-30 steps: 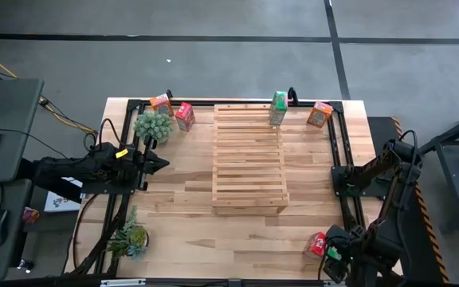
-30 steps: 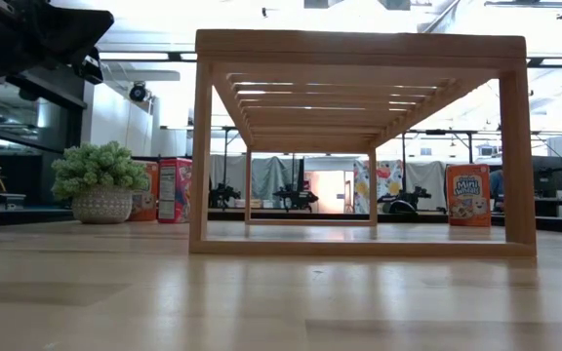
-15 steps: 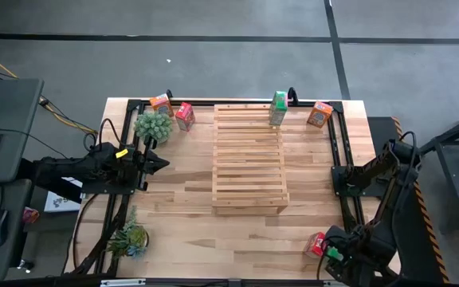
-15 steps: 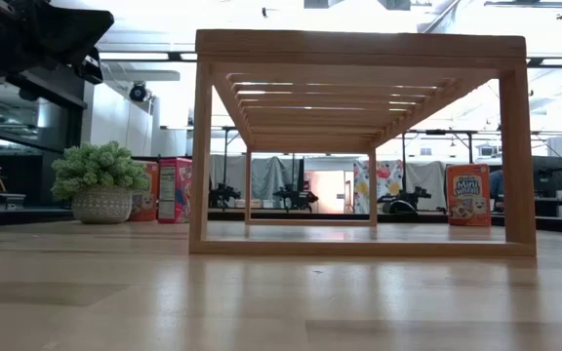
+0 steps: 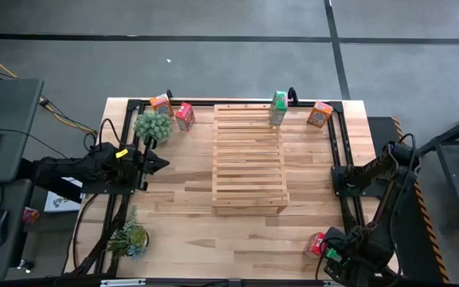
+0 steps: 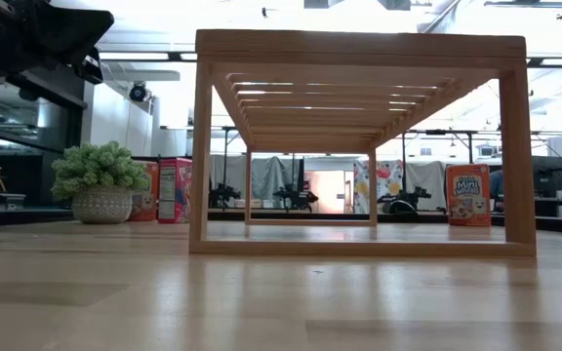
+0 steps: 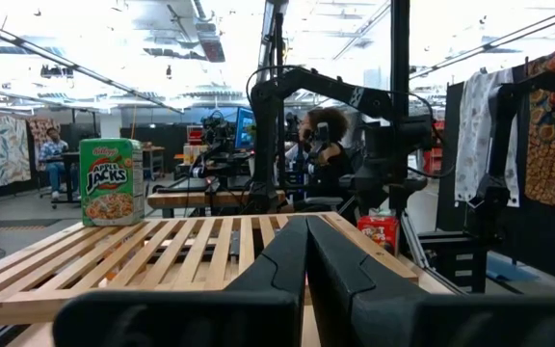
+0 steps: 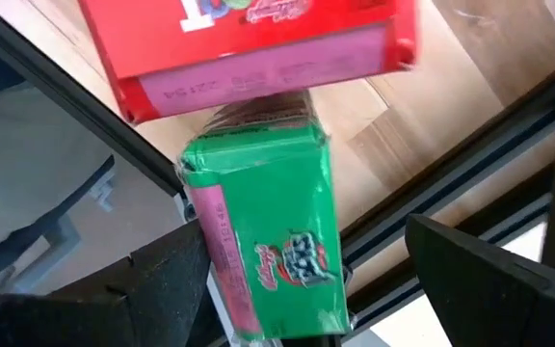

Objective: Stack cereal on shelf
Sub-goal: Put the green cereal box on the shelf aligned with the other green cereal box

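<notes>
The shelf (image 5: 249, 159) lies in the middle of the desk (image 5: 182, 207), with its long axis running from the near edge to the far edge and its slats across it. A green cereal box (image 5: 278, 108) stands upright on the far right corner of the shelf; in the left wrist view its front reads "Apple Jacks" (image 7: 111, 181). An orange box (image 5: 319, 114) stands on the desk to the right of the shelf, and the low view shows "Mini Wheats" (image 6: 467, 194) on it. Two more boxes, orange (image 5: 161, 104) and red (image 5: 185, 116), stand at the far left beside a small plant (image 5: 153, 126). The left pincer (image 5: 158, 163) hovers left of the shelf, pointing toward it, with its fingers (image 7: 287, 260) pressed together and nothing between them. The right pincer (image 8: 297, 280) is at the near right corner of the desk, set wide around a green box (image 8: 268, 231) that points lengthwise away from it, just below a red box (image 8: 258, 39); whether the fingers touch the green box cannot be told.
</notes>
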`<state>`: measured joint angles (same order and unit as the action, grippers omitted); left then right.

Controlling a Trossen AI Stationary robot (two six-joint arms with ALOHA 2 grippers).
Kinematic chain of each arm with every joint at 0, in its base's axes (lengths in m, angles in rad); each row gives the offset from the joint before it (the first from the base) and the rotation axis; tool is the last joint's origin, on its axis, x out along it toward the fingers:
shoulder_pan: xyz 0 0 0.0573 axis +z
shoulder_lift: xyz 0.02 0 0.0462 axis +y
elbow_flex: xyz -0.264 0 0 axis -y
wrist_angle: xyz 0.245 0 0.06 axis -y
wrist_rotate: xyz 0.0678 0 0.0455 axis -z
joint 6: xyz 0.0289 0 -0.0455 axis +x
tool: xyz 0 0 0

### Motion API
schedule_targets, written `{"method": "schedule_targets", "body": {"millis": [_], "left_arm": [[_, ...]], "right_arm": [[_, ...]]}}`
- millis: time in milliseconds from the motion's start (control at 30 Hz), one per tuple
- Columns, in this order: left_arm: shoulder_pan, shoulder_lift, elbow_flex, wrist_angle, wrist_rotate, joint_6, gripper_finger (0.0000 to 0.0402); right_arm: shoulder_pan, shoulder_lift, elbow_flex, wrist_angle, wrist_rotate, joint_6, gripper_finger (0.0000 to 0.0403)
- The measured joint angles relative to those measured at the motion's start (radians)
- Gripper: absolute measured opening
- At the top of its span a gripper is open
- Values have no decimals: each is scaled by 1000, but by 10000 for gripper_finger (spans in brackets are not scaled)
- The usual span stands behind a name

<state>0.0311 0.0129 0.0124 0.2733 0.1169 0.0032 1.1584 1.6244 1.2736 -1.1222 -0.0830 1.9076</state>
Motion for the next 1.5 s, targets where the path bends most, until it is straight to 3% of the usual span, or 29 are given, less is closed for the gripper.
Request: {"method": "schedule_targets", "body": {"millis": [500,833,1133,1300,1500], "left_arm": [[0,0,0,0,0,0,1],[0,0,0,0,0,0,1],[0,0,0,0,0,0,1],[0,0,0,0,0,0,1],[0,0,0,0,0,0,1]], "right_arm": [[0,26,0,26,-6,-46,325],[0,26,0,32,-24,-63,213],[0,-44,0,187,-26,-82,130],[0,-144,0,350,109,-33,122],[-30,-244,1,411,440,-181,121]]}}
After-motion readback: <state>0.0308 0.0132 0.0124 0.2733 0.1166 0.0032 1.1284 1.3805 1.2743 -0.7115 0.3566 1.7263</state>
